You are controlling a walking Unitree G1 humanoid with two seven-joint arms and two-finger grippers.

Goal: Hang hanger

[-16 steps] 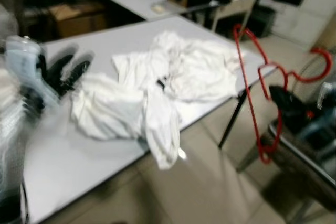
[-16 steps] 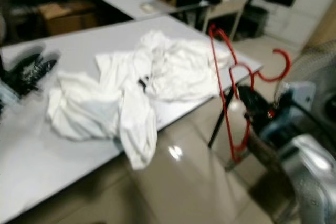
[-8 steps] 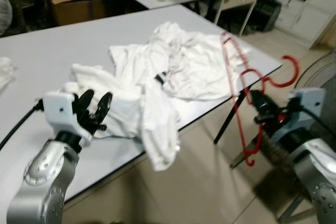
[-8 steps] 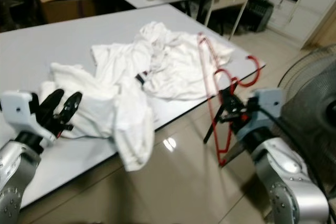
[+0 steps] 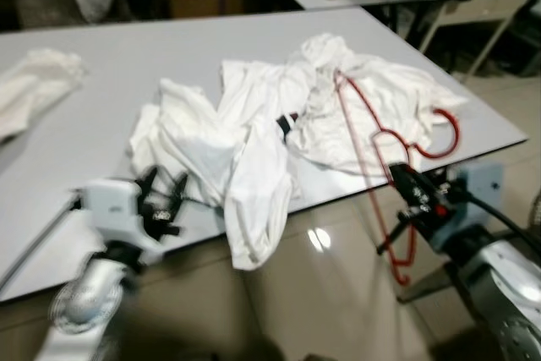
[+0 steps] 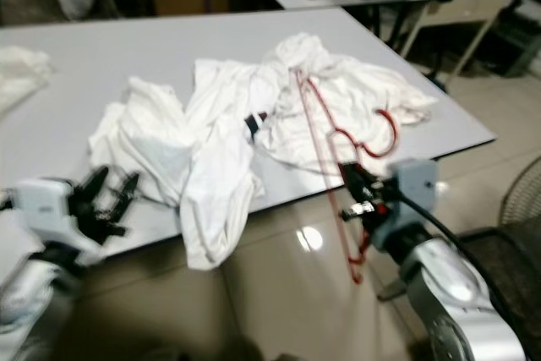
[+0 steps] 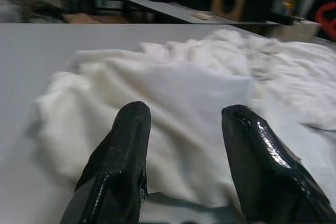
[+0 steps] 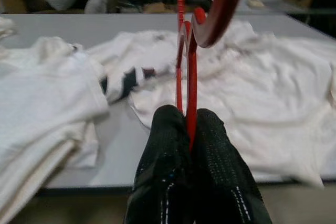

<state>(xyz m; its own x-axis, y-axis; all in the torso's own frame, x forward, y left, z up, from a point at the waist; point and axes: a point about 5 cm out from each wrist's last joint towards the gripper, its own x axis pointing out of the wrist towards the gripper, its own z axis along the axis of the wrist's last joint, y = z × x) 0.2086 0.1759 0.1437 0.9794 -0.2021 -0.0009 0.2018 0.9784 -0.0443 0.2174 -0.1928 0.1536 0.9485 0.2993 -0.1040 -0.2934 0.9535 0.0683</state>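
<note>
Right gripper (image 6: 353,194) pinches the red hanger (image 6: 325,145) between closed fingers, held upright just off the table (image 5: 101,65) edge, its top over the white shirt (image 5: 254,124). Left gripper (image 5: 161,206) is down at table level at the near edge, fingers (image 7: 123,145) spread wide, empty, facing the cloth. Risks: thin wire twisting in the pinch, or snagging a fold and dragging the shirt off the edge.

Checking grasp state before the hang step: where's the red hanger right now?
In the head views the red hanger is on the robot's right, pinched in the right gripper at the table's near edge, its top against the crumpled white clothes.
</note>
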